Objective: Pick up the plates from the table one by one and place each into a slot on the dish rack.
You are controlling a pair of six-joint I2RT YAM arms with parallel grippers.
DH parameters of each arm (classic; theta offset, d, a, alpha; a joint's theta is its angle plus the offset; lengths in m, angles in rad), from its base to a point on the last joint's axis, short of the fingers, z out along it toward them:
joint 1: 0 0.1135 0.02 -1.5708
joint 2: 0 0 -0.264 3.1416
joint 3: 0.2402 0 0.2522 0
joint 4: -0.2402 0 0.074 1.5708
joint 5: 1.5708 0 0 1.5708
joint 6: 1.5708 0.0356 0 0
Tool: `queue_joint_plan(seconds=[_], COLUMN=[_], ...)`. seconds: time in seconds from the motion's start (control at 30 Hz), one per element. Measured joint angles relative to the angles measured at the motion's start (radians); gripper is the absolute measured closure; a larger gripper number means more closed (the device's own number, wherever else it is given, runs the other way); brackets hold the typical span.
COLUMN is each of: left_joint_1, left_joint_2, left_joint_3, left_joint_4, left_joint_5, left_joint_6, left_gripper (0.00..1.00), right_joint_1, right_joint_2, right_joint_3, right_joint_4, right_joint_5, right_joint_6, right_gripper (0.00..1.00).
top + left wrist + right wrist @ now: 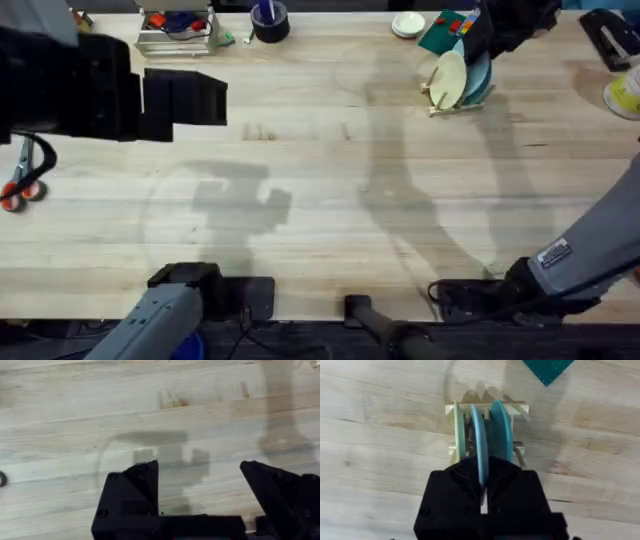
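Pale sky-blue plate (479,455) stands upright in the dish rack (487,407), overhead upper right, between cream-yellow plate (458,430) and teal plate (500,427). My right gripper (483,487) pinches its edge, nearly closed. My left gripper (200,497) gapes wide, empty, above table (75,420).

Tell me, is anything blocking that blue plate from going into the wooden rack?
Nothing visible does. The right gripper holds the pale blue plate upright, already between the dish rack dowels, with the cream plate and teal plate in neighbouring slots.
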Motion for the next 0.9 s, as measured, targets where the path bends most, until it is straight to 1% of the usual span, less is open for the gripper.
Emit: queue_joint_plan(seconds=[0.23, 0.37, 0.57, 0.7, 0.8, 0.9], left_joint_1=[0.000, 0.000, 0.000, 0.000, 0.000, 0.000], left_joint_2=[0.000, 0.000, 0.000, 0.000, 0.000, 0.000], left_joint_3=[0.000, 0.000, 0.000, 0.000, 0.000, 0.000], left_joint_4=[0.000, 0.000, 0.000, 0.000, 0.000, 0.000], left_joint_5=[0.000, 0.000, 0.000, 0.000, 0.000, 0.000], left_joint_6=[0.000, 0.000, 0.000, 0.000, 0.000, 0.000], left_gripper=[0.006, 0.006, 0.006, 0.006, 0.006, 0.006], right_joint_1=[0.001, 0.001, 0.001, 0.001, 0.001, 0.001], right_joint_2=[0.000, 0.000, 0.000, 0.000, 0.000, 0.000], right_joint_3=[0.000, 0.000, 0.000, 0.000, 0.000, 0.002], right_joint_4=[0.000, 0.001, 0.001, 0.003, 0.002, -0.003], right_joint_5=[0.000, -0.001, 0.000, 0.000, 0.000, 0.000], right_joint_6=[0.000, 0.000, 0.000, 0.000, -0.001, -0.001], right_gripper=[0.876, 0.824, 0.834, 0.891, 0.861, 0.854])
